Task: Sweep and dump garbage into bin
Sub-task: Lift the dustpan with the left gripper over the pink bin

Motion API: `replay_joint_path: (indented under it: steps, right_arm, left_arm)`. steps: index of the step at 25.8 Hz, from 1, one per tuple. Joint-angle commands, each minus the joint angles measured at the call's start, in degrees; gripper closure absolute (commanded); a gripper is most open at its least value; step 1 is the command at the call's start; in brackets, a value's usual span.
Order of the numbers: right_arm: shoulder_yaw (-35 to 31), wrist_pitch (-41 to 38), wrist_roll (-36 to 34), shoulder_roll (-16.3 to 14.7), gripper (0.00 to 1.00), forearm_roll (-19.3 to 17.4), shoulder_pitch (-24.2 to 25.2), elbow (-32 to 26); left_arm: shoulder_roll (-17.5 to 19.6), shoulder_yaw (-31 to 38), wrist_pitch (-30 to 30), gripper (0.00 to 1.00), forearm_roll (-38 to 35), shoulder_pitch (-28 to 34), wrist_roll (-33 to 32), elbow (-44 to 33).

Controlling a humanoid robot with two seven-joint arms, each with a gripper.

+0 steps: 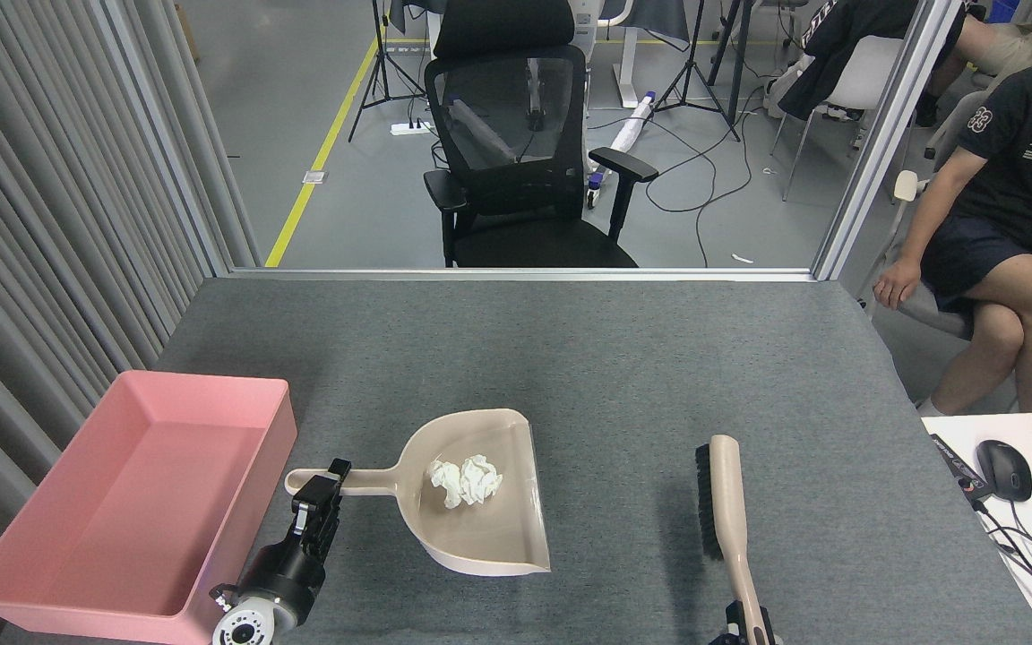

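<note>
Garbage [465, 479] inside dustpan [480, 528] near tabletop's front edge, handle clamped by left gripper [319, 495], brush [720, 511] clamped by right gripper [749, 632]; keep pan level, lift, tip over bin [238, 394] at front-left corner.

Right claw [746, 632] cut off by bottom edge; grip on brush [722, 511] unclear.

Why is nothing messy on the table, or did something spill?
Nothing stands out. Both tissue balls sit inside the dustpan, none on the grey table. The pink bin is upright and has nothing in it yet. The brush is off to the right, clear of the dustpan.
</note>
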Motion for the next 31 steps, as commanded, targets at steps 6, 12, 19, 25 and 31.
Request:
replay_joint_path:
  steps: [6,12,19,25,31]
  right_arm:
    - [-1.2,0.2,0.4,-2.8,0.7,-0.1,1.3,0.1]
    - [-4.3,1.0,0.4,-2.7,0.1,-0.2,1.4,0.2]
    - [-4.9,0.9,0.4,-3.2,0.04,-0.2,1.4,0.1]
    - [-4.9,0.9,0.4,-4.1,0.04,-0.2,1.3,0.0]
    - [-4.9,0.8,0.4,-5.3,0.04,-0.2,1.3,0.0]
  left_arm:
    - [0.0,0.0,3.7,0.79,2.7,-0.4,0.0,-3.9]
    - [0.4,-0.2,5.3,0.79,4.8,-0.2,-0.1,-6.3]
    - [1.0,-0.2,11.1,0.79,6.7,-0.3,-2.5,-12.7]
    - [3.1,0.1,13.9,0.79,7.4,-0.2,-2.5,-16.0]
    - [7.2,1.8,14.8,0.79,8.8,-0.2,-2.9,-17.2]
